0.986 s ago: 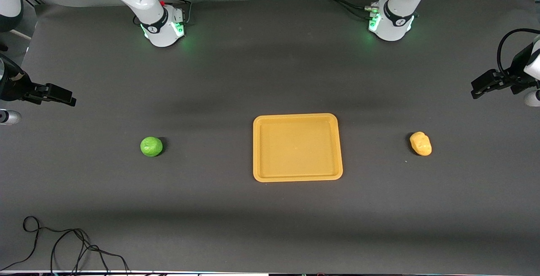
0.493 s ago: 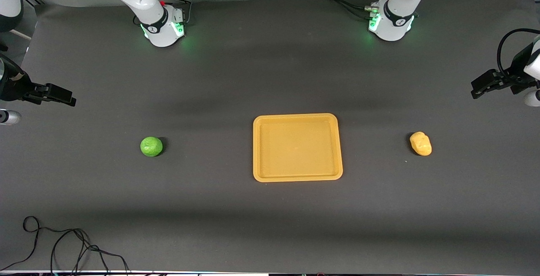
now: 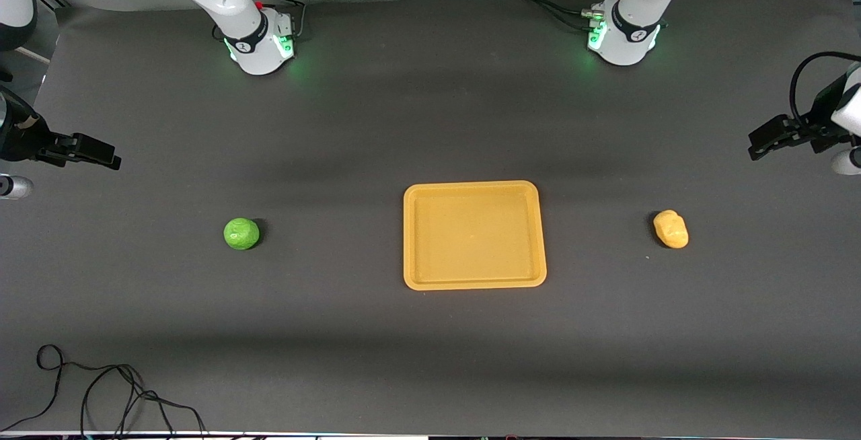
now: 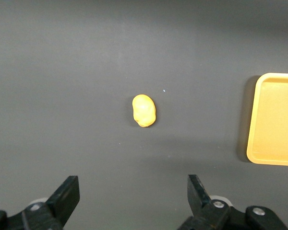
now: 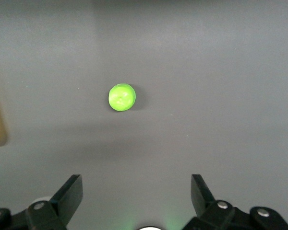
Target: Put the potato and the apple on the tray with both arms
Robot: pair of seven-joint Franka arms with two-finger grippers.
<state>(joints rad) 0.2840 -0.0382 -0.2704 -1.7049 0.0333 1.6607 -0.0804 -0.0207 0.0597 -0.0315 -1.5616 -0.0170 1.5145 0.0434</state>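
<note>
The yellow-orange tray (image 3: 474, 186) lies flat mid-table with nothing on it. The green apple (image 3: 241, 233) rests on the mat toward the right arm's end, and the lumpy yellow potato (image 3: 670, 229) toward the left arm's end. My left gripper (image 3: 763, 144) hangs open over bare mat at its end of the table. In the left wrist view the potato (image 4: 144, 110) lies well ahead of the open left gripper (image 4: 133, 192), with the tray (image 4: 274, 120) at the edge. My right gripper (image 3: 101, 155) is open over bare mat; its wrist view shows the apple (image 5: 122, 97) apart from the right gripper (image 5: 137, 191).
The dark grey mat (image 3: 430, 359) covers the whole table. A loose black cable (image 3: 101, 393) lies at the table's near edge toward the right arm's end. The two green-lit arm bases (image 3: 262, 43) stand along the edge farthest from the front camera.
My left gripper has come down very slightly. The right arm, the apple, the potato and the tray have stayed put.
</note>
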